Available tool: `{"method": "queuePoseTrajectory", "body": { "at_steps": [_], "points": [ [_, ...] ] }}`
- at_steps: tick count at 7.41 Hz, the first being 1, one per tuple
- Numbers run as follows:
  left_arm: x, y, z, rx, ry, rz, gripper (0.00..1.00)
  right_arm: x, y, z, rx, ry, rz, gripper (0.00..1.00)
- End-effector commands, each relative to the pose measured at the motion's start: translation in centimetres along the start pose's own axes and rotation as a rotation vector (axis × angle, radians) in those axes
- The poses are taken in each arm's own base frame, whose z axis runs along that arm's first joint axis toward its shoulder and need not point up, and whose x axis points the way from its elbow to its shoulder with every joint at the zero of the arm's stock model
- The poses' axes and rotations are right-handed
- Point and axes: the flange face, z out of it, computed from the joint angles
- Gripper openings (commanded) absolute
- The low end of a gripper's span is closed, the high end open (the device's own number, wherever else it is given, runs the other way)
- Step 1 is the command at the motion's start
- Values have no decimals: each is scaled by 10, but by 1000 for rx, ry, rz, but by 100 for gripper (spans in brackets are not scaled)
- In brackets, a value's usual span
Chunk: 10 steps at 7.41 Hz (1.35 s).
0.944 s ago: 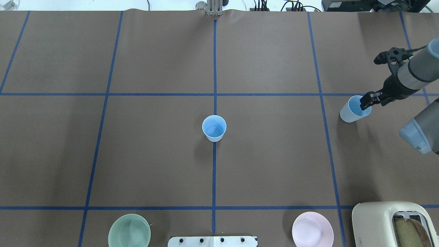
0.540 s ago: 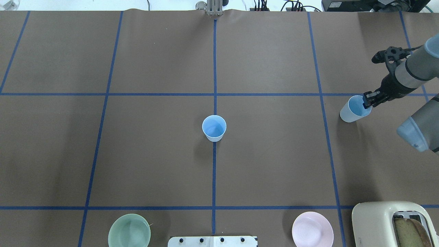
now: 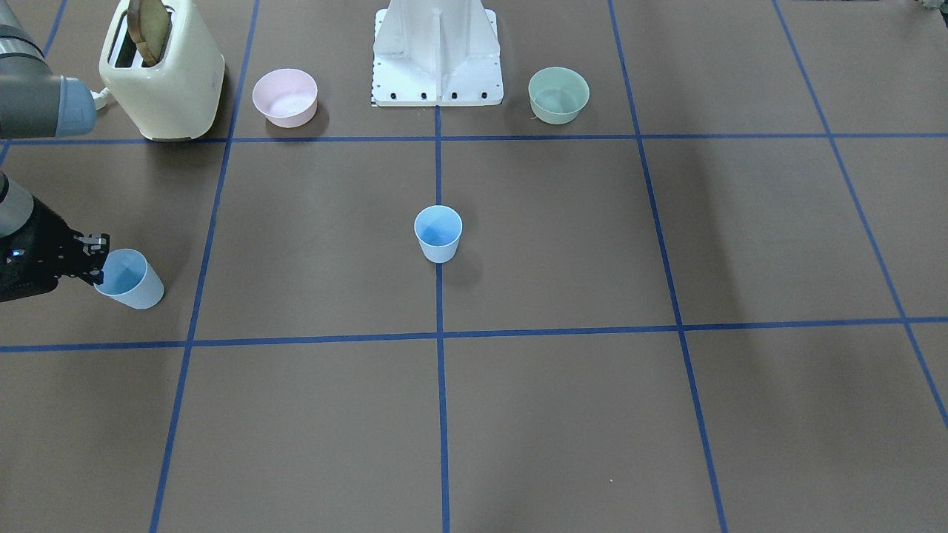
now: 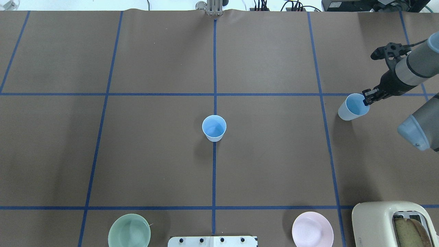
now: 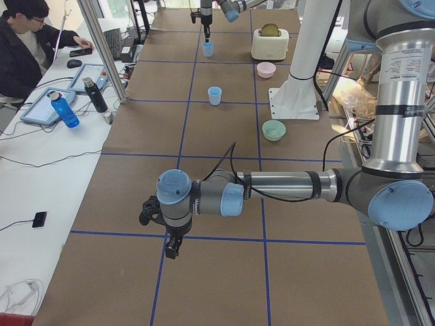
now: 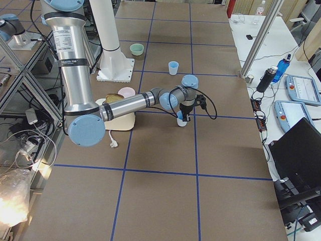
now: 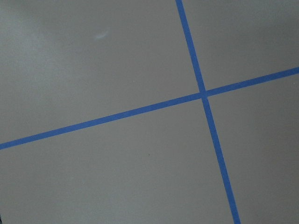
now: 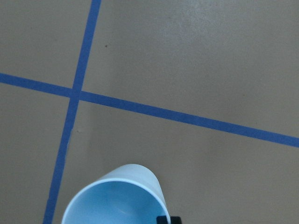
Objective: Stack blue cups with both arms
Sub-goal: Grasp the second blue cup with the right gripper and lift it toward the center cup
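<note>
Change: in the overhead view the right gripper (image 4: 368, 98) and the cup (image 4: 347, 112) it grips have crept slightly toward the table's far edge and the view's left; the centre cup and both bowls lie as they did.
Left gripper (image 5: 170, 249): seen only from the left end camera, hanging high over bare brown table (image 4: 154, 154) near a crossing of blue tape lines (image 7: 202, 94); whether its fingers are apart or together I cannot tell.
Green bowl (image 4: 129, 232): near edge, left of the white base mount (image 4: 212, 241).
Centre cup (image 4: 214, 128): upright on the middle tape line, mouth up, touched by nothing.
Pink bowl (image 4: 312, 230): near edge, right of the mount.
Gripped cup: far right of the table, just beside a tape crossing, mouth up; whether its base rests on the table I cannot tell.
Right gripper: fingers pinched on that cup's rim at its right side, one inside, one outside.
Toaster (image 4: 375, 219): cream, near right corner, a bread slice (image 4: 410, 234) in its slot.
</note>
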Motion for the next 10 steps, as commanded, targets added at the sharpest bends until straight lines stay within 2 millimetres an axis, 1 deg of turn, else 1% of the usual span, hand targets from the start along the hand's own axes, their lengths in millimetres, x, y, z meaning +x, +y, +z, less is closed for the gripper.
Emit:
{"method": "queuePoseTrajectory", "body": {
  "at_steps": [1,2,3,4,5,6,7,8,9,10],
  "points": [
    [1,0,-2,1,2,-45,98,-35,-27,-48,43,-111,62,0],
    [3,11,0,-1,8,-97,98,-69,-45,-76,84,-154,137,0],
    [8,22,1,0,37,-103,98,-117,-61,-102,107,-207,224,0],
    [8,26,2,-1,44,-105,98,-190,-72,-117,89,-247,310,0],
    [8,25,3,-3,42,-104,98,-266,-78,-128,84,-253,376,0],
    [8,25,3,-3,42,-105,98,-343,-70,-126,93,-214,420,0],
    [8,25,3,-4,43,-106,98,-406,-54,-116,86,-142,443,0],
    [7,26,4,-5,43,-106,98,-444,-38,-104,79,-92,451,0],
    [7,26,4,-6,43,-107,98,-465,-34,-89,77,-68,465,0],
    [7,26,4,-6,43,-107,98,-474,-35,-72,62,-43,470,0]
  ]
}}
